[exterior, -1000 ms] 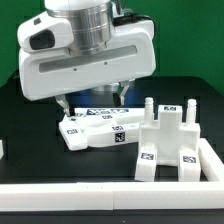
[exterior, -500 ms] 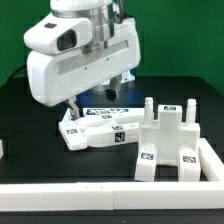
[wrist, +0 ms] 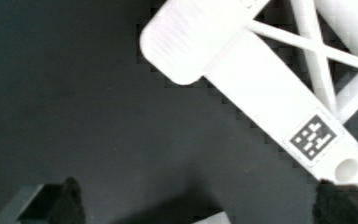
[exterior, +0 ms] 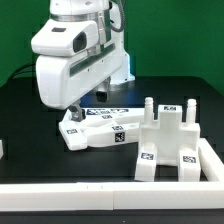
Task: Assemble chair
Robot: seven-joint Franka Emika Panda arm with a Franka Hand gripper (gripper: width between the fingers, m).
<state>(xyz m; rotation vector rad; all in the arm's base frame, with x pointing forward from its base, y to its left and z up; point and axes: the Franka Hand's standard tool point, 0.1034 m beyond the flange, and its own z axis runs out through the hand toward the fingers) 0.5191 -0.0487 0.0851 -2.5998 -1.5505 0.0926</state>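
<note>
Gripper (exterior: 84, 102) jaws wide apart, holding nothing, poised above bare worktop beside flat chair panel (exterior: 100, 128). Upright chair piece (exterior: 168, 145) at panel's 3 o'clock, both on black worktop (exterior: 30, 130).

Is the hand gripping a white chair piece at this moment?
No, the open hand has only bare black table between its jaws; the tagged white piece lies outside its grasp.

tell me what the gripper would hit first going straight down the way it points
Probably the bare black table under the open gripper. The wrist view shows mostly bare black table ahead, with the panel off to one side, so it may only clip it; depth is unclear.
</note>
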